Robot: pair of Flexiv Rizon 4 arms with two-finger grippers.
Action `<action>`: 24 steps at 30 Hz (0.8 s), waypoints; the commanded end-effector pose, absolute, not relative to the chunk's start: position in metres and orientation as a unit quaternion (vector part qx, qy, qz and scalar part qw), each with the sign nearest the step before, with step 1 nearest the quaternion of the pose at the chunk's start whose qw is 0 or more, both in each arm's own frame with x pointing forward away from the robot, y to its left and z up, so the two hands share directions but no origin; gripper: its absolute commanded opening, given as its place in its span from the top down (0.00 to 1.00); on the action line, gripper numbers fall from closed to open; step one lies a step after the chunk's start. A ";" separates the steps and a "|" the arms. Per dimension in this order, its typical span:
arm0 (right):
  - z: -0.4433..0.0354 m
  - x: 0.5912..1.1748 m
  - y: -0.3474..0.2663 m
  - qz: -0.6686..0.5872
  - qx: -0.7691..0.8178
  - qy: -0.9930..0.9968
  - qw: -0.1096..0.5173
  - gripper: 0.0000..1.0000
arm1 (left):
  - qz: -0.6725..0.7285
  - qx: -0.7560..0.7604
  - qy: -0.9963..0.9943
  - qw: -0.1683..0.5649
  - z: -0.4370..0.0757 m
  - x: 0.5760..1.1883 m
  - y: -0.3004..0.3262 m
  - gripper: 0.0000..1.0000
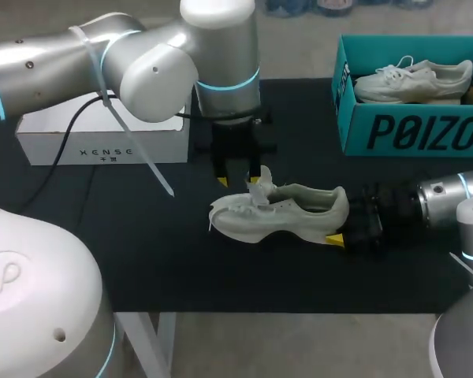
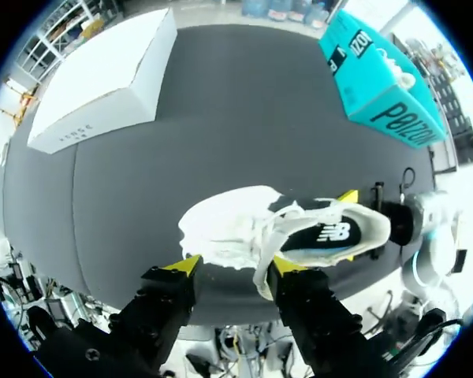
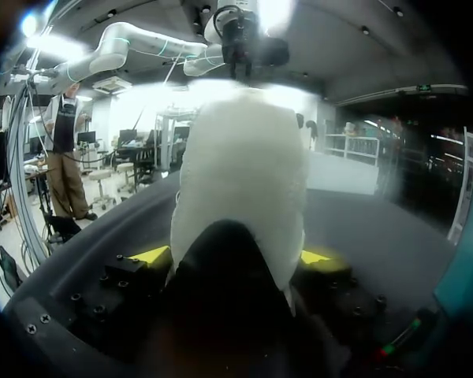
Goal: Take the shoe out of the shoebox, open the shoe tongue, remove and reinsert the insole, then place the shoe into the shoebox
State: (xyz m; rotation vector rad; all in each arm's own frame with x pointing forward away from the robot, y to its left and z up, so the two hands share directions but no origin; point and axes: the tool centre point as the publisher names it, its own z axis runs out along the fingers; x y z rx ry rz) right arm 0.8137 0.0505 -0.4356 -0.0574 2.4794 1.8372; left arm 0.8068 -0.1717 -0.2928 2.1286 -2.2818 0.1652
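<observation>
The shoe [image 1: 280, 213] lies on the table [image 1: 142, 260] (outside shoebox [image 1: 410, 130]).

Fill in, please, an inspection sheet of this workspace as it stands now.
Surface: black table top.
Job's things: white shoe stands on its sole mid-table, outside the teal shoebox, which holds a second shoe.
Clutter: white box at the far left.
Grippers: left gripper open above the shoe's tongue; right gripper has its fingers on both sides of the heel.
Cables: black cable hangs from the left arm in front of the white box.
Surroundings: nothing seen reaching over the table.
</observation>
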 end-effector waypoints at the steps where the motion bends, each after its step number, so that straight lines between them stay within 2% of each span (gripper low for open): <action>1: -0.441 0.814 0.051 0.595 -0.018 0.803 0.028 1.00 | 0.053 0.568 -0.821 -0.021 -0.251 0.806 -0.190 0.00; 3: -0.441 0.814 0.051 0.595 -0.018 0.803 0.028 1.00 | 0.044 0.445 -0.893 -0.056 -0.235 0.803 -0.204 0.00; 6: -0.441 0.814 0.051 0.595 -0.018 0.803 0.028 1.00 | 0.016 0.167 -0.984 -0.054 -0.222 0.784 -0.221 0.00; 24: -0.441 0.814 0.051 0.595 -0.018 0.803 0.028 1.00 | 0.016 0.167 -0.984 -0.054 -0.222 0.784 -0.221 0.00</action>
